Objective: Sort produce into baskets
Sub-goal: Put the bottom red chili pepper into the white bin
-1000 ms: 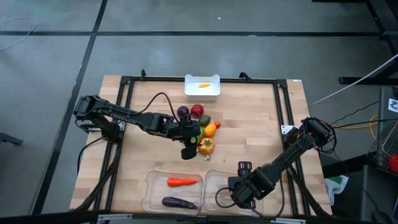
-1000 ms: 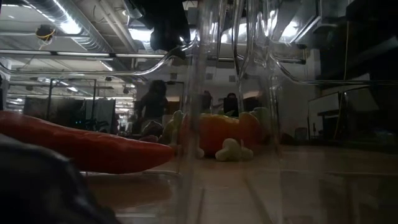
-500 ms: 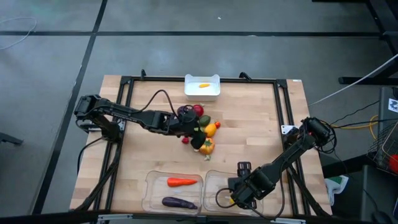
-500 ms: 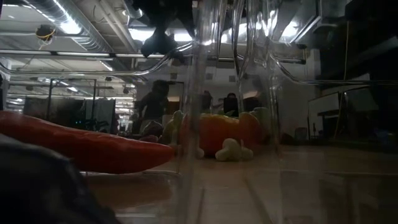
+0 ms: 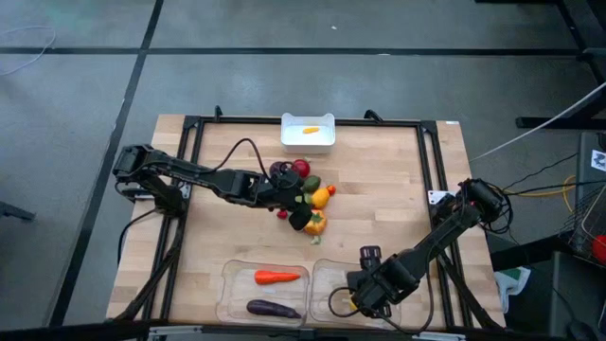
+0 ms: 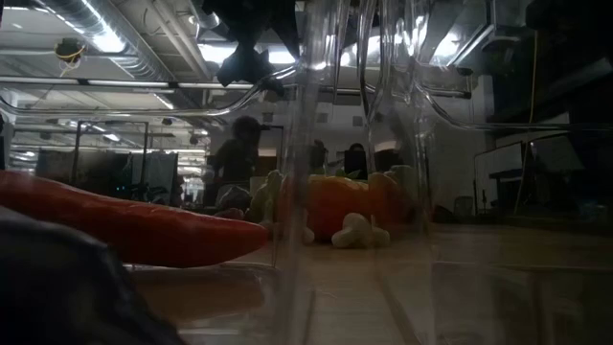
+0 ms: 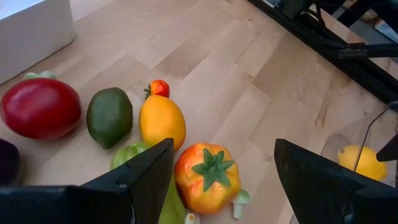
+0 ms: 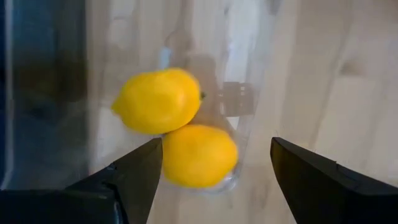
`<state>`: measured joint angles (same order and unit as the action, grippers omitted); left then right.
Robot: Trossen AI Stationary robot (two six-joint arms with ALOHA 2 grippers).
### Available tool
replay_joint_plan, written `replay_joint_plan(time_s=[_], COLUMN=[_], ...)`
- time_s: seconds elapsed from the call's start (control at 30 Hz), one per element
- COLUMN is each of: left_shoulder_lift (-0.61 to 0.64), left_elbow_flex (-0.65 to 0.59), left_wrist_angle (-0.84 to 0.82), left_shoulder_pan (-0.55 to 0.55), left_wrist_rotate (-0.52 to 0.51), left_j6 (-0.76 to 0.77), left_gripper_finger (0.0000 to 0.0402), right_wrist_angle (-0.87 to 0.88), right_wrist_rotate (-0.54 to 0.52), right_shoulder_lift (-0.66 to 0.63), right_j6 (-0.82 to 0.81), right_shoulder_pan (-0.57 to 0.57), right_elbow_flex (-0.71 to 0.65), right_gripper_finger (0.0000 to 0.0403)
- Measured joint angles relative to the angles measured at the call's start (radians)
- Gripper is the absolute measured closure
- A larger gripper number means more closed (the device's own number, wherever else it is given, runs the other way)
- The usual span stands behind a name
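Left gripper (image 5: 301, 210): I see it released, fingers spread over the produce pile at table centre, straddling the orange pepper (image 7: 207, 177).
Produce pile: I count a red apple (image 7: 40, 107), green fruit (image 7: 109, 116) and yellow-orange fruit (image 7: 162, 121) in 1 row.
White bin (image 5: 308, 133): at the far edge; 1 yellow piece inside.
Left clear tray (image 5: 232, 289): holds carrot (image 5: 276, 278) and eggplant (image 5: 272, 308).
Right clear tray (image 5: 323, 276): 2 lemons (image 8: 158, 101) touching inside.
Right gripper (image 5: 367, 296): I see it released, grasping nothing, above the right clear tray.
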<state>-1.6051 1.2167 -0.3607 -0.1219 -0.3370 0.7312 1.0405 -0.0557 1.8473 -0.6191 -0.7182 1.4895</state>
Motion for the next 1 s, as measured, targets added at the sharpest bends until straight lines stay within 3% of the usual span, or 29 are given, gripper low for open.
replay_joint_plan(time_s=[0.17, 0.5, 0.83, 1.0], left_shoulder_lift=[0.0, 0.0, 0.0, 0.0], left_elbow_flex=[0.0, 0.0, 0.0, 0.0], left_wrist_angle=[0.0, 0.0, 0.003, -0.002], left_shoulder_pan=[0.0, 0.0, 0.003, 0.003], left_wrist_rotate=[0.0, 0.0, 0.0, 0.0], left_j6=[-0.006, 0.0, -0.004, -0.014], left_gripper_finger=[0.013, 0.013, 0.013, 0.013], right_wrist_angle=[0.018, 0.301, 0.515, 0.513], right_wrist_rotate=[-0.083, -0.054, -0.235, -0.295], right_shoulder_lift=[-0.005, -0.017, -0.094, -0.19], right_j6=[0.121, 0.251, 0.459, 0.532], right_shoulder_pan=[0.019, 0.097, 0.192, 0.255], right_elbow_flex=[0.0, 0.104, 0.134, 0.122], right_gripper_finger=[0.0107, 0.0107, 0.0107, 0.0107])
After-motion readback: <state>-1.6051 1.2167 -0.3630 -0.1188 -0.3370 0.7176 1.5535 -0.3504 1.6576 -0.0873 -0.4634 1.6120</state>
